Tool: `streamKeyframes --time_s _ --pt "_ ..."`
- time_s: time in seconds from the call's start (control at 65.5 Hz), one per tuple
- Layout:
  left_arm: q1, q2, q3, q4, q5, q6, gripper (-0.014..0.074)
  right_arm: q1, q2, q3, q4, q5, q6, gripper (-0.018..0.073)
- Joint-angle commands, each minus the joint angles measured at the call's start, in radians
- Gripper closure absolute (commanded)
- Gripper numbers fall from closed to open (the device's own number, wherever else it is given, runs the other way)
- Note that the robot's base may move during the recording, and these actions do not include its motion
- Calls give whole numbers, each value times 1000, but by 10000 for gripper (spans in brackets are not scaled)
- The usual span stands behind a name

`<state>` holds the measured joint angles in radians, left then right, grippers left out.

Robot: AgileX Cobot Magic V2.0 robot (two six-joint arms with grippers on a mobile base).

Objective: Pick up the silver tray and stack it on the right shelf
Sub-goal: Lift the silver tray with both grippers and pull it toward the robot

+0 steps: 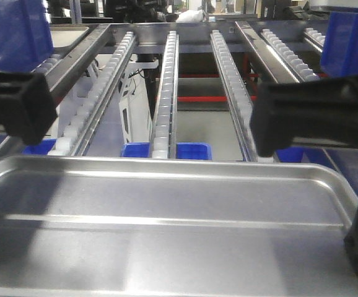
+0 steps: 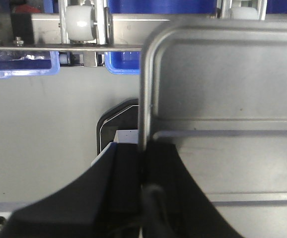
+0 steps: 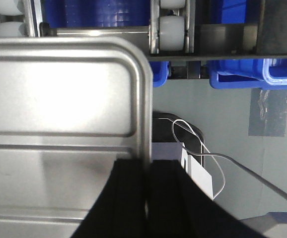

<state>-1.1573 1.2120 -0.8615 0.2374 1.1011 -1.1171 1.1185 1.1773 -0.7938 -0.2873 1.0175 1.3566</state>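
A silver tray point(image 1: 166, 216) fills the lower half of the front view, held level in the air in front of a roller rack. My left gripper point(image 2: 144, 163) is shut on the tray's left rim point(image 2: 144, 99), one finger inside and one outside. My right gripper point(image 3: 147, 171) is shut on the tray's right rim point(image 3: 144, 99) in the same way. In the front view the left gripper point(image 1: 15, 105) and the right gripper point(image 1: 315, 117) show as dark blocks above the tray's two ends.
A roller rack point(image 1: 166, 93) with several white-wheeled rails slopes away ahead. Blue bins point(image 1: 182, 150) sit below the rails, and more blue bins stand at the top left point(image 1: 12, 31) and top right point(image 1: 352, 34). Grey floor shows under the tray in both wrist views.
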Motion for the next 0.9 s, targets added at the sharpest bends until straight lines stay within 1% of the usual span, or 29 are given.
streamKeyframes --time_s 0.0,0.351,0.886 --pt "-2 -23 -30 16 56 9 697 -1 -24 -20 -42 24 -6 500" --pt "-2 -23 -30 16 132 9 697 -1 -24 -20 -42 68 -6 500" --pt "-2 -23 -30 16 186 9 697 -1 -24 -20 -42 93 -6 500"
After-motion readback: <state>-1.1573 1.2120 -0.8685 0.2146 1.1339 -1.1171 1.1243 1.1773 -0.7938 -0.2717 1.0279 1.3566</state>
